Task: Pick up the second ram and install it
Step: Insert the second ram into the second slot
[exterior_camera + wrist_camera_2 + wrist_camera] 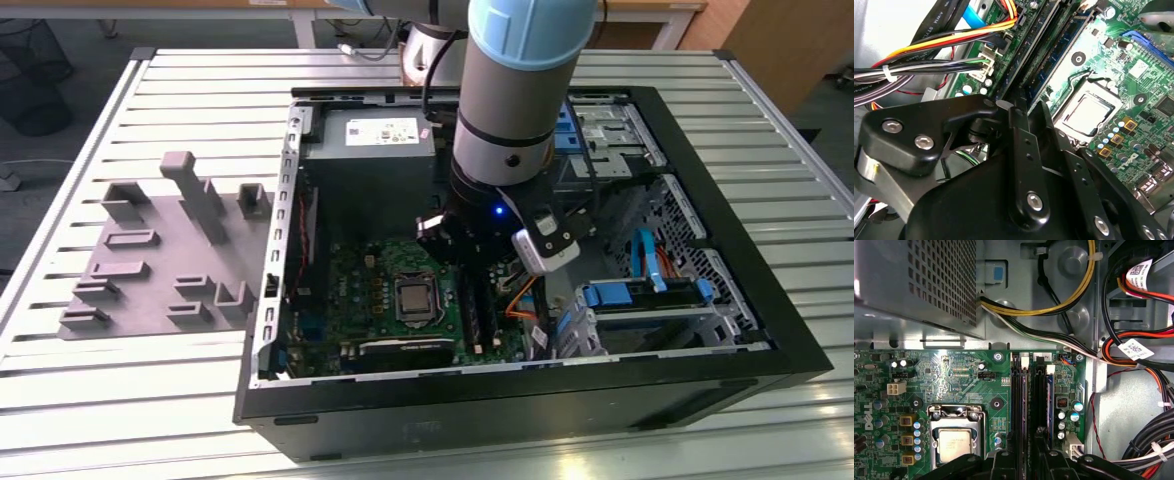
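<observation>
About to clamp second ram (1024,400) upright at mobo slots (1037,400), hand (1026,459) narrow round it.

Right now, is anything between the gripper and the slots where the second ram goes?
Nothing visible. The gripper sits directly over the memory slots; the cables lie beside them, not across.

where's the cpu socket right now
In the exterior view the cpu socket sits mid-motherboard inside the open case, to the exterior view's left of the gripper and the black memory slots.
</observation>
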You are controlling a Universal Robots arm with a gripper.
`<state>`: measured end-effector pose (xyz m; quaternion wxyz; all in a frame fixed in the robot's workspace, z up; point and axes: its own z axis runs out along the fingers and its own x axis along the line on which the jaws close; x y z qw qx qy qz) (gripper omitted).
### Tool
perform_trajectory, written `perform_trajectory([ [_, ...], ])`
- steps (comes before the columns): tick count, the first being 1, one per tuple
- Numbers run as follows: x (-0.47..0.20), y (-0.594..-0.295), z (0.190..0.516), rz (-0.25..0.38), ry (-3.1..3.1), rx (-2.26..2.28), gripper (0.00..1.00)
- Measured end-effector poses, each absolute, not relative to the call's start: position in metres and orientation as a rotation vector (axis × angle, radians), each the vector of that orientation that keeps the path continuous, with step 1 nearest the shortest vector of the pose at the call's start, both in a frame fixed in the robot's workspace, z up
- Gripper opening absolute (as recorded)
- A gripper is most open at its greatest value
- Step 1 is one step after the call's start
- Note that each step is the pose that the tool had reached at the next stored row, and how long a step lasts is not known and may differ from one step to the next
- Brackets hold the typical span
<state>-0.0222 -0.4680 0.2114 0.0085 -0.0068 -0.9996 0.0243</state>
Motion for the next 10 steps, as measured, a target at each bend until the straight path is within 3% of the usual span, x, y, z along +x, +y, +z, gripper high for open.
perform_trajectory([
  [10, -0.022, -0.468, 0.230, 0.076, -3.121, -0.021, 0.28],
])
